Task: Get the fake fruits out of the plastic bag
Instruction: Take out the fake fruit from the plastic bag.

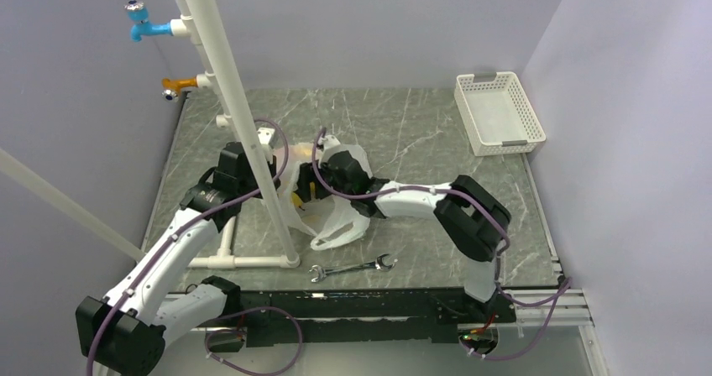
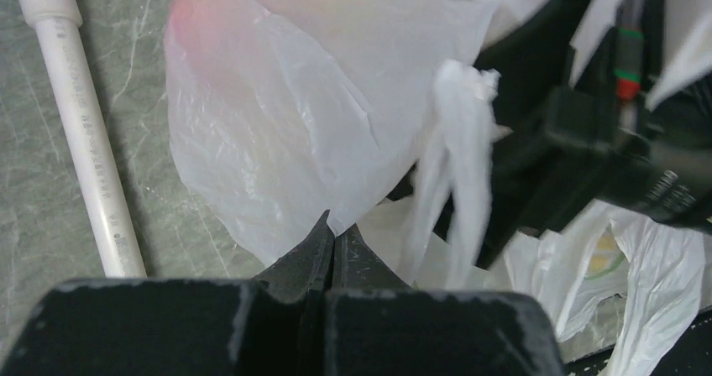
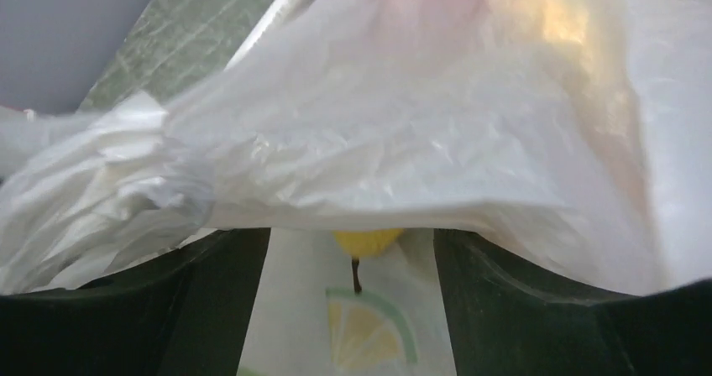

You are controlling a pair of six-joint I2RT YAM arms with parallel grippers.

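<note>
The plastic bag (image 1: 336, 216) lies crumpled in the middle of the table, thin and white with a lemon-slice print (image 3: 369, 326). My left gripper (image 2: 336, 232) is shut on a fold of its film; in the top view it (image 1: 288, 186) sits at the bag's left side, behind the pipe. My right gripper (image 3: 351, 267) reaches into the bag from the right, its fingers (image 3: 210, 309) wide apart and open, with bag film draped over their tips. A yellow fake fruit (image 3: 367, 242) with a dark stem lies just ahead between them. Pink and yellow tints show through the film (image 2: 277, 116).
A white pipe frame (image 1: 231, 99) with a blue tap (image 1: 143, 25) and an orange tap (image 1: 178, 86) stands at the left; one pipe (image 2: 84, 133) runs beside the bag. A wrench (image 1: 353, 268) lies near the front edge. A white lattice basket (image 1: 499, 112) sits at the back right.
</note>
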